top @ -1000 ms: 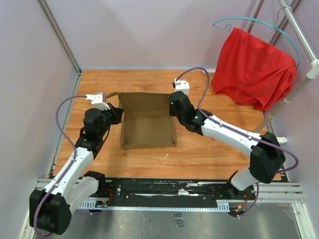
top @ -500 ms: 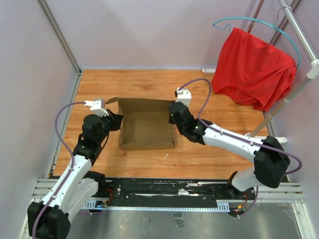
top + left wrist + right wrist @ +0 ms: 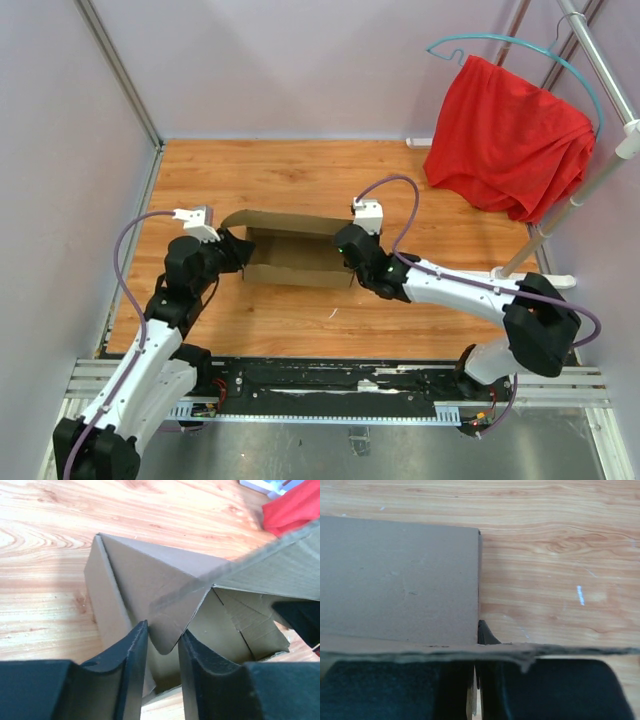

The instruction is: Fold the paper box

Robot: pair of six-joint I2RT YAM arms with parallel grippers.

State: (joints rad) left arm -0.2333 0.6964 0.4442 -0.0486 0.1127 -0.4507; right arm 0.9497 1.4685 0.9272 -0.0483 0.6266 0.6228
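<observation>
The paper box (image 3: 292, 248) is brown cardboard in the middle of the wooden table, its lid panel leaning forward over the tray. My left gripper (image 3: 238, 256) is at its left end. In the left wrist view the left gripper (image 3: 162, 632) stands open, and a rounded flap corner of the paper box (image 3: 145, 580) hangs between the fingers (image 3: 131, 662). My right gripper (image 3: 349, 247) is at the box's right end. In the right wrist view the right gripper (image 3: 479, 641) is shut on a thin cardboard wall, with a box panel (image 3: 395, 580) to its left.
A red cloth (image 3: 505, 135) hangs on a teal hanger from a rack pole (image 3: 603, 80) at the back right. It shows in the left wrist view's corner as well, as the red cloth (image 3: 295, 505). A metal rail (image 3: 340, 385) lines the near edge. Walls close in the left and back.
The lid panel has swung forward and down over the tray. Both grippers moved a little toward the near side with the box ends. The left gripper has gone from shut to open around the flap corner.
</observation>
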